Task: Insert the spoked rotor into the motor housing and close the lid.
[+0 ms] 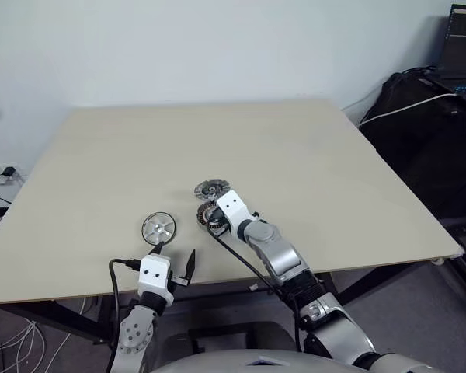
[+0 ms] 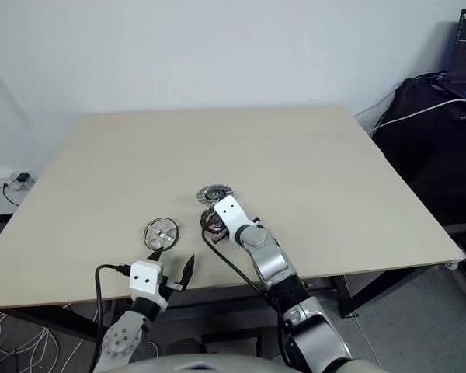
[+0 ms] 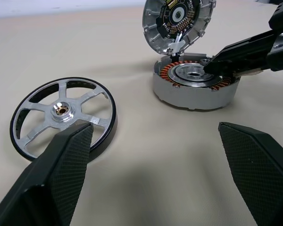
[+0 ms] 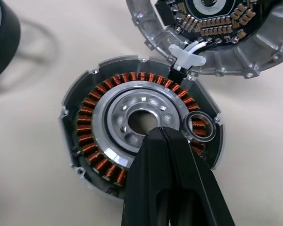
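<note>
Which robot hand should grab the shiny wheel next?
Probably the left gripper: it's open, right by the spoked rotor. The right gripper is shut over the motor housing.

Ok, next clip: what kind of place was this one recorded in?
Probably a lab or office workroom: a plain pale wooden table against a bare white wall, an open laptop on dark equipment at the side, loose cables on the floor and motor parts on the table.

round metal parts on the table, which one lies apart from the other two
The shiny silver spoked rotor, lying alone by the open left fingers. The copper-wound motor housing and the grey ribbed lid touch each other.
</note>
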{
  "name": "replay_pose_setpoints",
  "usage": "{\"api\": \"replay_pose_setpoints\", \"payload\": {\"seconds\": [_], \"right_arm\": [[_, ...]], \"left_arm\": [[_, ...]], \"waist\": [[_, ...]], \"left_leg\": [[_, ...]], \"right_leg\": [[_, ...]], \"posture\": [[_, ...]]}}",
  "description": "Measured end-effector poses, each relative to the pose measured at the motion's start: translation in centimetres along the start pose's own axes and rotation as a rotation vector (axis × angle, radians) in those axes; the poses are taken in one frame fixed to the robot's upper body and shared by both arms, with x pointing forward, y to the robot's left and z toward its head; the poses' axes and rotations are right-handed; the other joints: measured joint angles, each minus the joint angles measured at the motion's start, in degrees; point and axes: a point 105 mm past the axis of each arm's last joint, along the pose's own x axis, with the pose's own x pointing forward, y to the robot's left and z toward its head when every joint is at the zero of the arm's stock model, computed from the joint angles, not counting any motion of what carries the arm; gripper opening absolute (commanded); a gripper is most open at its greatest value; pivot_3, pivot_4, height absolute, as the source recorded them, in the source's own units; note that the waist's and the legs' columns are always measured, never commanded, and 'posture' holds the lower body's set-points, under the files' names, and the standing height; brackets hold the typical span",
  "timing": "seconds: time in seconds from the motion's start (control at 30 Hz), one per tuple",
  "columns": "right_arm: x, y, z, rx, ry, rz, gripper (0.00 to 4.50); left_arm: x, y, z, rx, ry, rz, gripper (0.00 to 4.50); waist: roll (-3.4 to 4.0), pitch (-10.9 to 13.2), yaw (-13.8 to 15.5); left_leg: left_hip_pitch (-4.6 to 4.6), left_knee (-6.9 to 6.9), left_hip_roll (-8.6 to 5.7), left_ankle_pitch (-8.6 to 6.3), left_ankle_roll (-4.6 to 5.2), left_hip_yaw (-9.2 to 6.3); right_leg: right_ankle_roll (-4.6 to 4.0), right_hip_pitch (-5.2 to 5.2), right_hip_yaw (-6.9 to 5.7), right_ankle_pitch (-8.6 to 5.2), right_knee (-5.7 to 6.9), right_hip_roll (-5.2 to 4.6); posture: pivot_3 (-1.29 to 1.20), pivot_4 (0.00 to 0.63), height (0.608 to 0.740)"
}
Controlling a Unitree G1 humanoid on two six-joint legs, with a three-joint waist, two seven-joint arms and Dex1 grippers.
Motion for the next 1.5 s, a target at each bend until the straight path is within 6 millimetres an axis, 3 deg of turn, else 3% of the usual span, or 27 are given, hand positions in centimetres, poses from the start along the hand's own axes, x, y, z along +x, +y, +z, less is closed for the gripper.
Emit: {"api": "replay_pose_setpoints", "payload": {"seconds": [0.2, 0.5, 0.67, 0.8, 0.97, 1.5], "right_arm": [[-0.3, 1.7, 0.8, 0.007, -0.060, 0.106, 0.03], [-0.4, -0.9, 1.9, 0.028, -0.100, -0.035, 0.03], [-0.2, -1.3, 1.8, 0.026, -0.086, -0.049, 0.03], [-0.2, -1.4, 2.0, 0.022, -0.084, -0.052, 0.95], [0.0, -1.6, 1.2, 0.024, -0.051, -0.054, 2.55], [0.1, -2.3, 0.8, 0.042, 0.047, -0.041, 2.55]], "left_arm": [[0.0, -0.2, 0.2, -0.002, -0.004, -0.005, 4.50], [0.1, -0.2, 0.3, 0.000, -0.005, -0.005, 4.50], [0.0, -0.2, 0.5, 0.000, -0.007, -0.005, 4.50], [-0.1, -0.2, 0.4, -0.002, -0.002, -0.004, 4.50], [-0.1, -0.2, 0.4, -0.004, 0.001, -0.002, 4.50], [0.2, -0.2, 0.7, -0.004, -0.013, -0.002, 4.50]], "waist": [[-0.03, 0.0, 0.1], [-0.04, 0.0, 0.3], [-0.03, 0.0, 0.2], [-0.03, 0.0, 0.2], [-0.03, 0.0, 0.3], [-0.02, 0.1, 0.2]], "left_leg": [[-0.01, 0.01, -0.01, 0.00, 0.00, -0.01], [-0.03, 0.00, -0.02, 0.00, 0.00, 0.00], [-0.04, 0.00, -0.02, 0.00, 0.00, 0.00], [-0.03, 0.00, -0.02, 0.00, 0.00, 0.00], [-0.04, 0.01, -0.03, 0.00, 0.00, 0.00], [-0.04, 0.00, -0.03, 0.00, 0.00, 0.00]], "right_leg": [[0.00, 0.00, 0.00, 0.00, -0.01, -0.01], [0.00, -0.01, 0.00, 0.00, -0.02, -0.01], [0.00, -0.01, 0.00, 0.00, -0.02, -0.02], [0.00, -0.01, 0.00, 0.00, -0.02, -0.01], [0.00, -0.01, 0.00, 0.00, -0.02, -0.02], [0.00, -0.01, 0.00, 0.00, -0.02, -0.02]], "posture": [[0.00, 0.000, 0.740], [0.00, 0.000, 0.740], [0.00, 0.000, 0.740], [0.00, 0.000, 0.740], [0.00, 0.000, 0.740], [0.00, 0.000, 0.740]]}}
